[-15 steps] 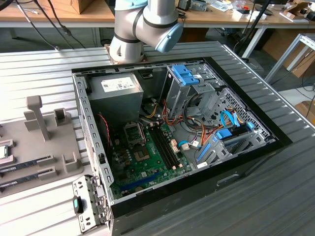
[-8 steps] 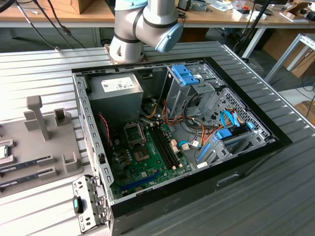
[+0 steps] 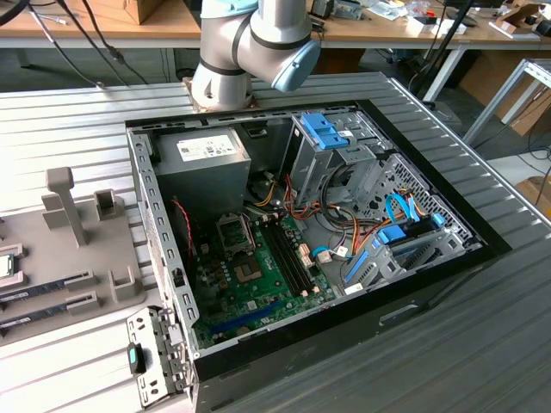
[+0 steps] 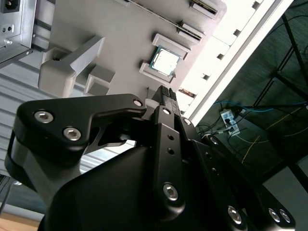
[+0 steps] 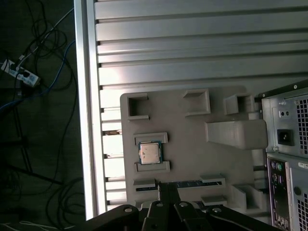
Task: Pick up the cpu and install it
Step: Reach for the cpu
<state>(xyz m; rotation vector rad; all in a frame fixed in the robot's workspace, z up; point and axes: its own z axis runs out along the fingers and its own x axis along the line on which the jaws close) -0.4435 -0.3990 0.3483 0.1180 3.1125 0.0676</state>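
The cpu [image 5: 149,153] is shown in the first wrist view, seated metal top up in a framed recess of the grey tray [image 5: 192,163]. In the exterior view, the tray is placed at nine o'clock of the open computer case [image 3: 387,314]. The gripper [image 5: 167,187] is held near the cpu, apart from it, jaws closed together on nothing.

Exterior view evenly bright; wrist views dim, w/ glare on table slats [image 5: 110,77].
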